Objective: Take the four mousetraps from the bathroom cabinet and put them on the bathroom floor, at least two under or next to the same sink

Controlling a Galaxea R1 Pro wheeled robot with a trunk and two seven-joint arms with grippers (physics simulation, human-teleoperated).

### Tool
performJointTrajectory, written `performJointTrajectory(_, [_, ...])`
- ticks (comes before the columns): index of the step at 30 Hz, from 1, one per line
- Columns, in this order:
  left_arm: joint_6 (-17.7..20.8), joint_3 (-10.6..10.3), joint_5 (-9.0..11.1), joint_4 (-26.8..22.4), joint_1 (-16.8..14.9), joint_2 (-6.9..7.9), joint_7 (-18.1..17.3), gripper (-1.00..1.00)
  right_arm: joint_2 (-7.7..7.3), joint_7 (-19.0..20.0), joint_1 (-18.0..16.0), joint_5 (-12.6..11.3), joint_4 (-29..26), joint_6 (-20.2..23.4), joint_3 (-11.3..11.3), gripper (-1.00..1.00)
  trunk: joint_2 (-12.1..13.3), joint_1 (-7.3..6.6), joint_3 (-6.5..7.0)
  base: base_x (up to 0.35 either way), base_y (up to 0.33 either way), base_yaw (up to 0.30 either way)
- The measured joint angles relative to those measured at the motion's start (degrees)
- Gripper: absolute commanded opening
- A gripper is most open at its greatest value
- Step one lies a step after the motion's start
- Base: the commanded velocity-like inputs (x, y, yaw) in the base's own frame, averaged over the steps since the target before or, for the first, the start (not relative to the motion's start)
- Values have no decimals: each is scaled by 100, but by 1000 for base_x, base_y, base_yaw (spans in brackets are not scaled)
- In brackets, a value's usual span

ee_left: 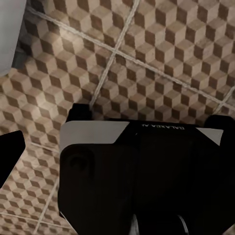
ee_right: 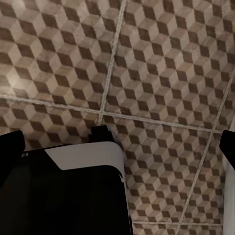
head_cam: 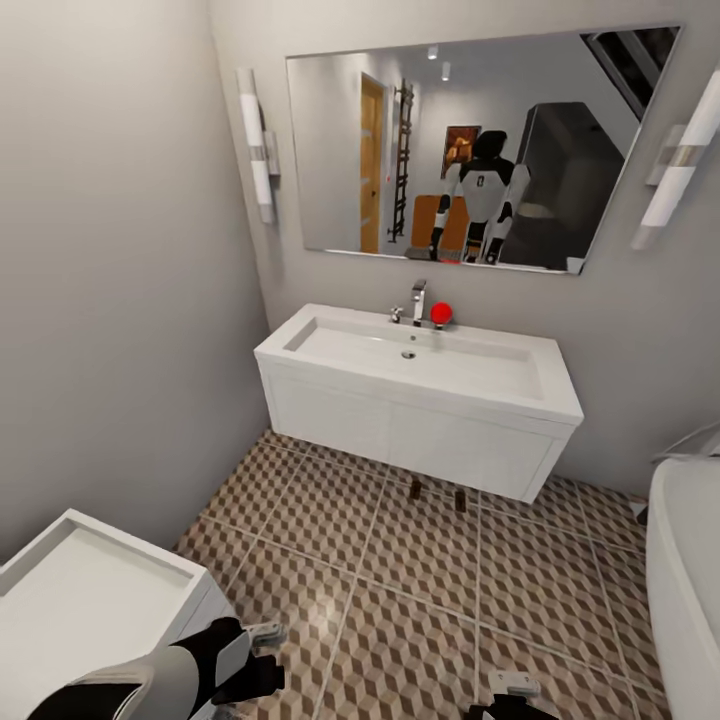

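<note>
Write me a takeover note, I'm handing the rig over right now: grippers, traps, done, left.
Left gripper: low over the bathroom floor; open or shut unclear, nothing seen in it.
Right gripper: at the frame's bottom edge, state unclear.
Two small dark mousetraps lie on the tiles by the front edge of the sink vanity.
Done: apparently two traps placed by the sink.
Left: two more traps, to go on this same floor.
</note>
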Motion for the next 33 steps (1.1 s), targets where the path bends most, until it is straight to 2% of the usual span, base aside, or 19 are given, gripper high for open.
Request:
performJointTrajectory(19, [-8, 7, 1, 4, 210, 30, 5, 100, -27, 0, 0, 0, 1, 0, 0, 100, 764, -418, 466, 0, 0, 205])
performJointTrajectory(23, [-10, 9, 6, 5, 471, 50, 7, 100, -54, 0, 0, 0, 1, 1, 0, 100, 925, -507, 562, 0, 0, 219])
performJointTrajectory(25, [-10, 12, 9, 3, 502, 55, 7, 100, -56, 0, 0, 0, 1, 3, 0, 100, 999, -547, 608, 0, 0, 224])
performJointTrajectory(33, [-15, 21, 111, 0, 702, 87, 8, 100, -60, 0, 0, 0, 1, 8, 0, 100, 1001, -547, 650, 0, 0, 236])
